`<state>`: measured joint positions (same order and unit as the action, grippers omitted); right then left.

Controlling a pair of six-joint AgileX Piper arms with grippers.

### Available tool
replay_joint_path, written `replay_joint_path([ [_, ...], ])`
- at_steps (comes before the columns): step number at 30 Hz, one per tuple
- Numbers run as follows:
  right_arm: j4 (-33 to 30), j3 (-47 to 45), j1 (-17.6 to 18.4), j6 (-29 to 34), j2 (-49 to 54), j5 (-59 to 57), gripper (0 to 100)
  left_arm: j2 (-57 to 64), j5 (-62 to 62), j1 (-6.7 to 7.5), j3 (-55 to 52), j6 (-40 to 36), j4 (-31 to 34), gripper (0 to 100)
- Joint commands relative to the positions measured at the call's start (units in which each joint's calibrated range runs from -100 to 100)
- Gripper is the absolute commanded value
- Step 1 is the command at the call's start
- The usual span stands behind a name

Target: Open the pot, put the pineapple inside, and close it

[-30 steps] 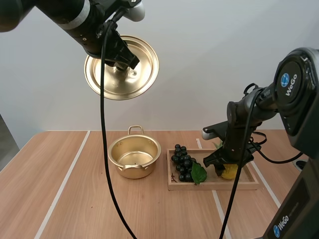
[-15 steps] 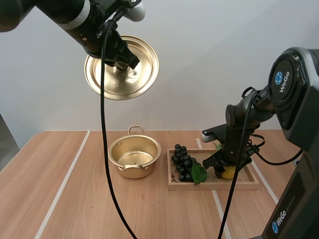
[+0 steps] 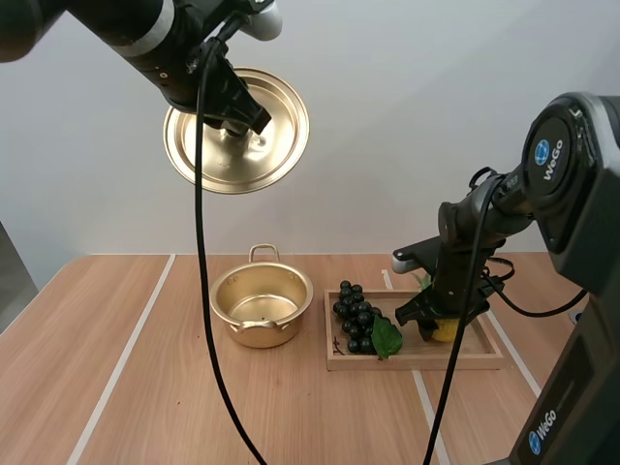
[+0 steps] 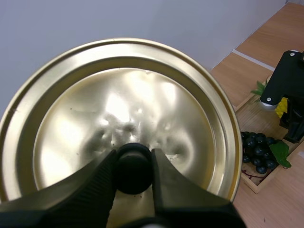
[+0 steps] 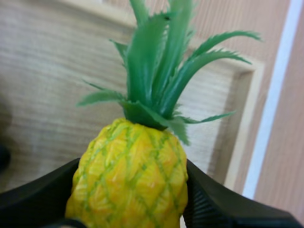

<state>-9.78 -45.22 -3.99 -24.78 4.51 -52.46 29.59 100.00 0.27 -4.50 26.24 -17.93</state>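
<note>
Nearest me, towards the worktop's right edge, sits the shallow rectangular wooden tray [image 3: 417,361]. The right gripper [image 3: 434,329] reaches down into its right half. Its two black fingers are clamped on the flanks of the small yellow plastic pineapple with the green leafy crown [image 5: 128,171]. The hold is on the body, below the leaves, and looks square. I cannot tell whether the fruit's base is resting on the tray floor or just off it.

The dark bunch of grapes [image 3: 355,318] with its green leaf [image 3: 386,336] fills the tray's left half, between the pineapple and the pot.

Just beside the tray, about mid-worktop, stands the round brass-coloured pot [image 3: 260,334], open and empty.

High above the pot, the left gripper [image 3: 244,118] pinches the black knob [image 4: 134,167] of the round brass-coloured lid [image 4: 128,95], which hangs tilted on edge.

The step in hand, I'd say, is carrying the pineapple over. To do it well:
- Lift straight up, so the fruit clears the tray rim.
- Pass over the grapes with room to spare rather than dragging through them.
- Stop above the pot's middle and go down inside the rim before letting go, so the fruit doesn't bounce out.

The lid arm is best kept up, clear of the right arm's path.
</note>
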Motion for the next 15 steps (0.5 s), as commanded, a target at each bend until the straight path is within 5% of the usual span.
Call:
replay_joint_path([
  [1, -0.24, 3.64, -0.29, -0.08, 4.28, -1.55, 0, 2.51, -0.12, 0.05, 0.78, 0.16, -1.16, 0],
  [9, 0.2, 15.38, -0.29, -1.57, 14.48, -10.42, 0, 6.66, -3.41, 0.05, 6.04, 0.16, -1.16, 0],
  [15, 8.2, 26.58, -0.29, -6.97, 20.89, -17.68, 0, 8.22, -4.52, 0.05, 11.83, 0.03, -1.4, 0],
])
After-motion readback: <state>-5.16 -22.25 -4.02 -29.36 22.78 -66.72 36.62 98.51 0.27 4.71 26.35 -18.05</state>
